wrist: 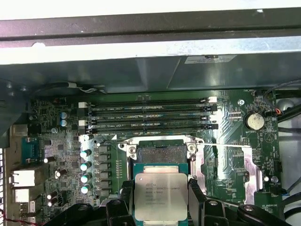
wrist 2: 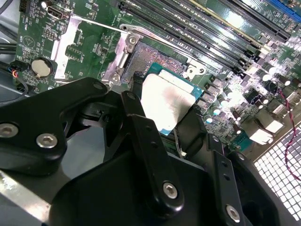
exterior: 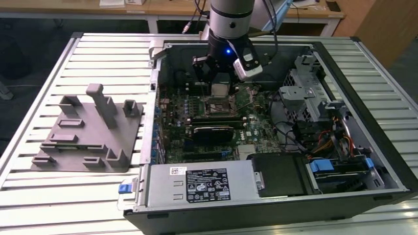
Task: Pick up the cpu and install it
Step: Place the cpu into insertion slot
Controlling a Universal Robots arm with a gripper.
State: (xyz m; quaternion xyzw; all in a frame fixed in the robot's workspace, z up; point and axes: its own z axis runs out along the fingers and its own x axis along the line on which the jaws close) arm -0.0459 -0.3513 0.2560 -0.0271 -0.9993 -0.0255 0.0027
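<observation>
While the gripper [wrist: 159,201] clamps it by two opposite edges, the cpu [wrist: 157,196] is held just over the open socket [wrist: 157,151].
It has a silvery metal lid with rows of small dark print and a green rim around it; the fingers [wrist 2: 141,122] are set wide against its sides. The opened computer case [exterior: 261,215] lies on a slatted metal table [exterior: 39,205], with a grey fixture [exterior: 88,132] at the exterior view's left and wooden benches [exterior: 307,12] far behind. A white printed label [exterior: 207,185] sits on the near power supply [exterior: 163,188].
</observation>
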